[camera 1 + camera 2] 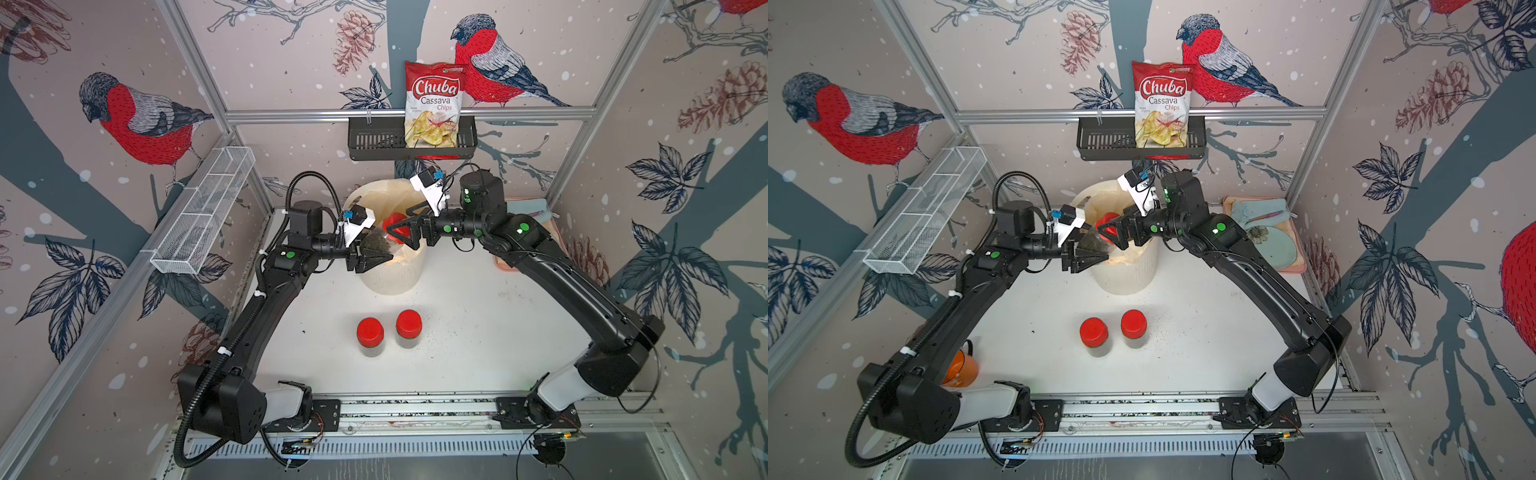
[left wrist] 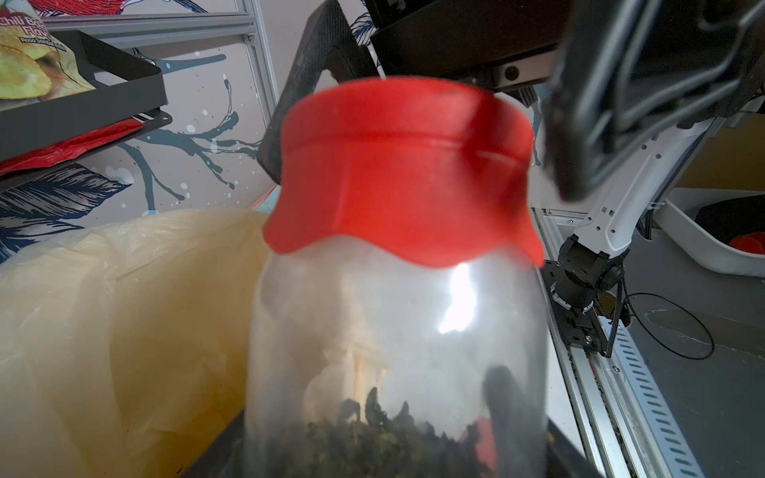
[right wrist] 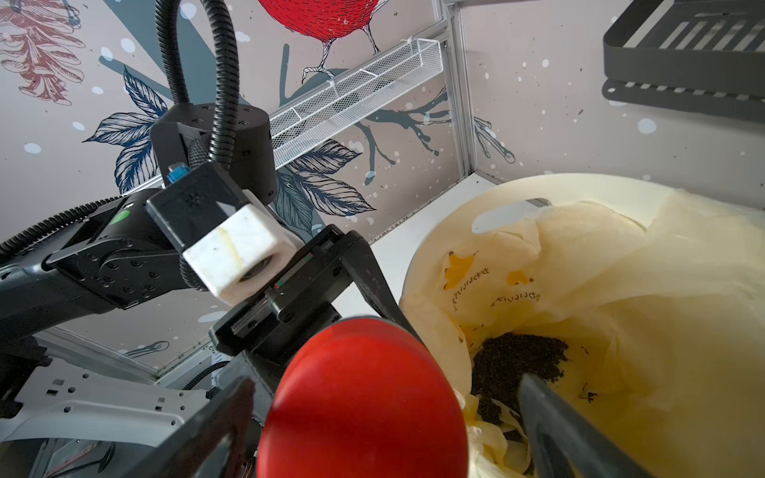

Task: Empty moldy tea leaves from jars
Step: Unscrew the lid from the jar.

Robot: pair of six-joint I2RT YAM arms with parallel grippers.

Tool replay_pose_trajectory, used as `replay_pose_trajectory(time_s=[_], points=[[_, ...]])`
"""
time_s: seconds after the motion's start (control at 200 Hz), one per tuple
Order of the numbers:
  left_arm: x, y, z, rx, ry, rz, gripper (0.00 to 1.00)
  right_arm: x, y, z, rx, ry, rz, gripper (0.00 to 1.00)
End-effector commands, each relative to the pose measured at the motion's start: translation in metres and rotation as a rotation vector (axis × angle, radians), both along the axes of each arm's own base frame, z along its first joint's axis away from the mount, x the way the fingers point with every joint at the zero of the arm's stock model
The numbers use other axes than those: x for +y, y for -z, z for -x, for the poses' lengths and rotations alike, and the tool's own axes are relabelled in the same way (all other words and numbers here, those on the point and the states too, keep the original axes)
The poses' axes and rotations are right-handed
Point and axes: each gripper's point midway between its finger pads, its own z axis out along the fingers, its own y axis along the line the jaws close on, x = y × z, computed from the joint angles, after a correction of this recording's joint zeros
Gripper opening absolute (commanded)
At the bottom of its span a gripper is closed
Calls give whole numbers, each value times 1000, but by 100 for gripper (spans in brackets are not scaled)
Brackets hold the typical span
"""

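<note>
The left hand [image 1: 376,252] is pinching a jar [image 2: 393,331] by its lower body and tilting it so that the capped end is leaning over the rim of the white bin [image 1: 395,282]. This is probably so that any spill lands in the bag [image 3: 621,269] rather than on the table [image 1: 478,332]. The tea leaves [image 2: 372,438] are sitting at the gripped end, away from the red lid [image 2: 401,165], which is on the jar.

The right hand [image 1: 398,226] is reaching in from the opposite side. Its fingers are spread to either side of that lid without visibly pressing it, seemingly lining up to unscrew it. Dark crumbs [image 3: 517,360] are lying in the bag.

Nearer the front, a second jar [image 1: 370,337] and a third jar [image 1: 409,330] are standing capped, side by side, apparently waiting their turn.
</note>
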Motion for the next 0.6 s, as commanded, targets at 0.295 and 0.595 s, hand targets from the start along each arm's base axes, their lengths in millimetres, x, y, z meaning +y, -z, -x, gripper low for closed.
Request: replay_pose_trajectory(time_s=[0.295,0.595], points=[[-1,-6,1,-46,19,14,28,0,1,-2,-21,-5,11,94],[-2,-5,1,-43,21,12,28,-3,0,-4,-28,-18,9,85]])
